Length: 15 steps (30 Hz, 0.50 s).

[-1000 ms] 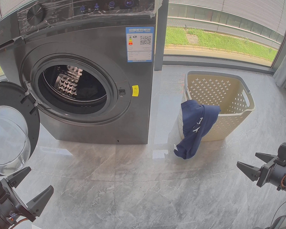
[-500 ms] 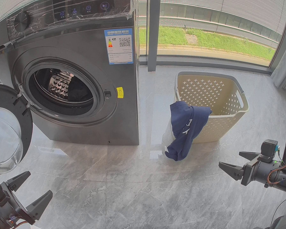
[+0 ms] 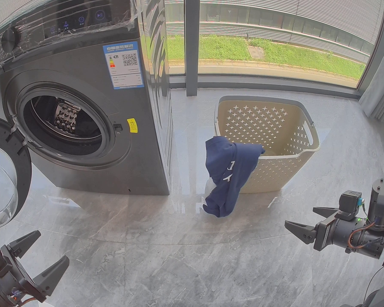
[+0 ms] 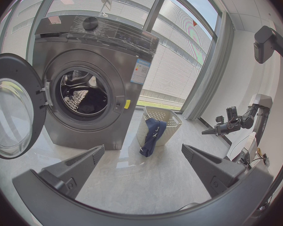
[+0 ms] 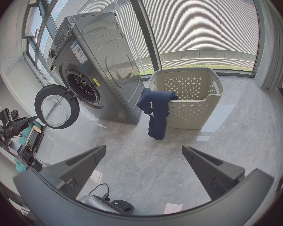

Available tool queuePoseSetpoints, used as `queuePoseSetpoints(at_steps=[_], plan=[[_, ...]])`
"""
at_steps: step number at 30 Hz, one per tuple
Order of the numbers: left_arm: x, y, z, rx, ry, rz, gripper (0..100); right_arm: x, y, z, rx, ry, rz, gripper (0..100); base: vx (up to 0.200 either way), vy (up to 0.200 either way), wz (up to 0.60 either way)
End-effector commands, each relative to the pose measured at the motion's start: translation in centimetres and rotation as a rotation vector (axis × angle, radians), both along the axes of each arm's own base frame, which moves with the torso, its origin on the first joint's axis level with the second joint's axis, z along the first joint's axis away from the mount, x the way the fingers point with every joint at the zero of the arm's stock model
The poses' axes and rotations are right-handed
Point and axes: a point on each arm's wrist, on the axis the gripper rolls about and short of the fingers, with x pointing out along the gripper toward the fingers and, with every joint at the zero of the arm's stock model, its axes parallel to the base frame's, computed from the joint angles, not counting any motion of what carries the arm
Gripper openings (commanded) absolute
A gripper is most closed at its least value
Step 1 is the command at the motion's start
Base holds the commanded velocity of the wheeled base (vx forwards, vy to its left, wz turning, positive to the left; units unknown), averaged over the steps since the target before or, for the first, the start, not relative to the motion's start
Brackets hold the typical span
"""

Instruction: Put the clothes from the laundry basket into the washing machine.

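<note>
Navy blue, the garment (image 3: 228,173) is hanging over the near left corner of the cream laundry basket (image 3: 281,171). Part of it is lying over the rim, and most of it is drooping down the outside wall as far as the grey floor (image 3: 179,261). The basket is standing on the floor near the right side of the washing machine (image 3: 85,60), with a gap between them, in front of the window (image 3: 286,22). The machine's round door (image 3: 4,180) is standing swung wide open to the left, leaving the drum (image 3: 64,120) exposed. In the left wrist view something dark (image 4: 91,101) is lying at the bottom of the drum. The left gripper (image 3: 51,246) is hovering over the floor in front of the open door, its two fingers spread wide and holding nothing. The right gripper (image 3: 301,217) is hanging above the floor near the basket's near right corner, apart from it. It is pointing toward the garment, its fingers likewise gaping wide with nothing between them.
</note>
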Motion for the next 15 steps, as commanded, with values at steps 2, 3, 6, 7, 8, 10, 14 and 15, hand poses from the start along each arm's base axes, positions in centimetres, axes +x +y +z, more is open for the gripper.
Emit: queuePoseSetpoints(at_steps=[2, 3, 6, 7, 8, 10, 14, 15], plan=[[-0.02, 0.01, -0.47, 0.01, 0.016, -0.002, 100, -0.4, 0.78, -0.16, 0.0, 0.009, 0.045, 100, 0.1, 0.0, 0.0], [-0.02, 0.02, -0.47, 0.01, 0.016, 0.001, 100, -0.49, 0.92, -0.16, 0.004, 0.011, 0.052, 100, 0.2, 0.0, 0.0], [-0.02, 0.02, -0.47, 0.008, 0.017, 0.0, 100, -0.48, 1.06, -0.19, 0.01, 0.016, 0.055, 100, 0.2, 0.0, 0.0], [-0.02, 0.01, -0.47, 0.008, 0.017, -0.002, 100, -0.43, 1.09, -0.28, 0.008, 0.02, 0.055, 100, 0.2, 0.0, 0.0], [-0.04, 0.02, -0.47, 0.007, 0.015, -0.002, 100, -0.39, 1.12, -0.32, 0.008, 0.022, 0.054, 100, 0.2, 0.0, 0.0], [-0.04, 0.02, -0.47, 0.007, 0.015, -0.002, 100, -0.35, 1.15, -0.36, 0.008, 0.024, 0.054, 100, 0.2, 0.0, 0.0], [-0.04, 0.03, -0.47, 0.007, 0.015, 0.0, 100, -0.3, 1.18, -0.45, 0.005, 0.027, 0.054, 100, 0.2, 0.0, 0.0], [-0.04, 0.03, -0.45, 0.007, 0.014, 0.0, 100, -0.3, 1.18, -0.45, 0.005, 0.027, 0.054, 100, 0.2, 0.0, 0.0]])
